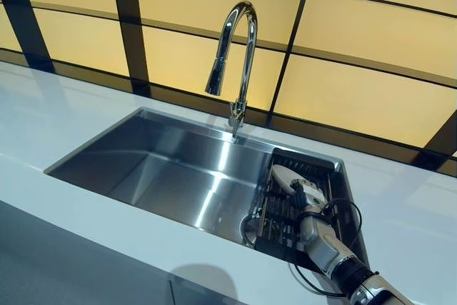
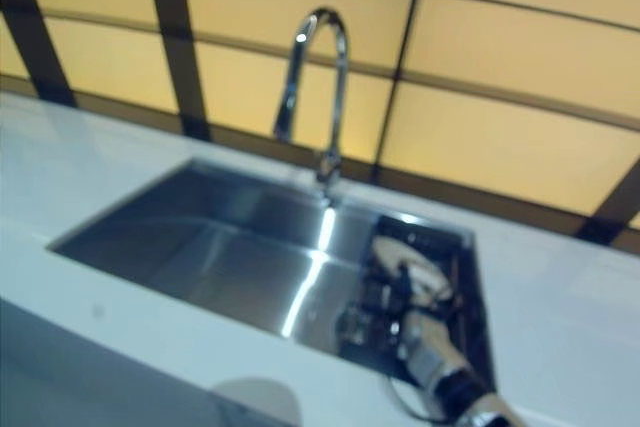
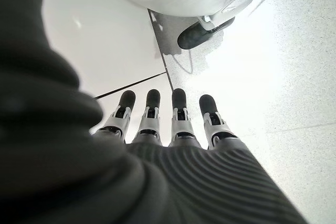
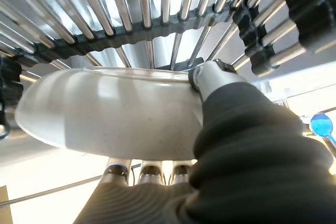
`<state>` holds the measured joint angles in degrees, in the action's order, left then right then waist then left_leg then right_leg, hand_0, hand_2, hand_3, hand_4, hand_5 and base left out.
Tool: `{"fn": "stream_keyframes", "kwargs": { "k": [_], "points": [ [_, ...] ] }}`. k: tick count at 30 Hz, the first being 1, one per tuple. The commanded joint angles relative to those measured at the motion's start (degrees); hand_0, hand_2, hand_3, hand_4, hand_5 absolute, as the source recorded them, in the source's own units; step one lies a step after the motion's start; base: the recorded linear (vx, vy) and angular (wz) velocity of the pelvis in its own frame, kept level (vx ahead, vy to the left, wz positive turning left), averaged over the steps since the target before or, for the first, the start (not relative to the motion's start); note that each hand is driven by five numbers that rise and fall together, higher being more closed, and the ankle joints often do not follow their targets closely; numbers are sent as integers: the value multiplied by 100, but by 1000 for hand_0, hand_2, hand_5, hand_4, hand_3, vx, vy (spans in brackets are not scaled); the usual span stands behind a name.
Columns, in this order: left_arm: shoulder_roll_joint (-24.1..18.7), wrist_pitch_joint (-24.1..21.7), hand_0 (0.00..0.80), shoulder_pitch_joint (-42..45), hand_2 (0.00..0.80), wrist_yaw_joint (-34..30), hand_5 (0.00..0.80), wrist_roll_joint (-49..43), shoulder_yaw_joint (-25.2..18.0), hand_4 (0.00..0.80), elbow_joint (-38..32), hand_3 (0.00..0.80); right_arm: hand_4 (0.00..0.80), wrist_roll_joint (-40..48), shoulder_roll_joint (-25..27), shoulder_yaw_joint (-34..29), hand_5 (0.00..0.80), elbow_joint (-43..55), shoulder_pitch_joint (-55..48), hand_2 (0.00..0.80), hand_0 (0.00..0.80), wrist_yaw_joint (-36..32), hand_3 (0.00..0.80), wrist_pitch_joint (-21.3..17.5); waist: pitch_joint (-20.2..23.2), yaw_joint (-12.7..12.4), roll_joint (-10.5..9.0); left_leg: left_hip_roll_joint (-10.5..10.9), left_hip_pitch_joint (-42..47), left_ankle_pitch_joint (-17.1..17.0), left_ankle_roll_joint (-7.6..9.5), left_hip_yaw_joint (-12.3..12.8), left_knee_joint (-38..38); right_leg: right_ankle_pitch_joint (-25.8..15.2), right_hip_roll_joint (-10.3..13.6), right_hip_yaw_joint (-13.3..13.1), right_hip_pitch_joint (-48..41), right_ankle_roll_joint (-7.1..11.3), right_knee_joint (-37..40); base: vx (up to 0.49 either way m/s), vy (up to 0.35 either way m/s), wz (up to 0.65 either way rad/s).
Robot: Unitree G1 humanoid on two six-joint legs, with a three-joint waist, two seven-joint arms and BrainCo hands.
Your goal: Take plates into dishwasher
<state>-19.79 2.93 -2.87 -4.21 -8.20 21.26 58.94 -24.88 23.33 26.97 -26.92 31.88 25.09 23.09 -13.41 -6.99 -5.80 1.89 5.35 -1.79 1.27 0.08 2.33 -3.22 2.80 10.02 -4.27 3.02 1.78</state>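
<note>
Currently the right hand (image 1: 308, 198) is positioned over the black wire dish rack (image 1: 275, 216) seated in the right end of the brushed stainless-steel sink basin (image 1: 171, 166). The hand holds a white round plate (image 4: 105, 111). In the right wrist view the thumb is curled over the plate's upper rim and the fingers lie beneath its underside, so the plate is pinched between thumb and fingers. The plate sits close to level, its underside facing the wrist camera and its broad face towards the rack's metal rods (image 4: 142, 3). Being round, the plate has no distinct long axis; in the left eye view its visible rim points away from the robot, towards the wall. Whether the plate touches the rods cannot be determined.

A chrome gooseneck faucet (image 1: 235, 55) stands behind the basin, its spout pointing down over the sink. The basin is set in a white countertop (image 1: 57, 119). Behind it rises a wall of yellow panels (image 1: 357, 33) divided by dark strips. Pale lettering occupies the upper right panel.

The left hand (image 3: 173, 124) shows only in its own wrist view, fingers straight and side by side, holding nothing, above a pale speckled floor (image 3: 294, 77).
</note>
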Motion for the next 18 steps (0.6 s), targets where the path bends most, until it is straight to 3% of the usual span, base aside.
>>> {"fn": "stream_keyframes", "kwargs": {
  "k": [1,18],
  "points": [
    [-13,-145,0,54,0,-80,0,-225,126,0,114,0,800,117,513,-370,800,452,-36,800,800,-29,800,-241,139,-10,69,132,-157,482,323,28,-207,73,267,-3,293,514,-664,0,0,0],
    [91,-360,0,283,0,48,0,-291,-103,0,291,0,800,484,1104,-1239,800,1567,-671,800,800,-130,800,-1109,335,220,42,124,68,538,321,171,-64,87,208,-159,140,508,-531,-1,9,-4]
  ]
}}
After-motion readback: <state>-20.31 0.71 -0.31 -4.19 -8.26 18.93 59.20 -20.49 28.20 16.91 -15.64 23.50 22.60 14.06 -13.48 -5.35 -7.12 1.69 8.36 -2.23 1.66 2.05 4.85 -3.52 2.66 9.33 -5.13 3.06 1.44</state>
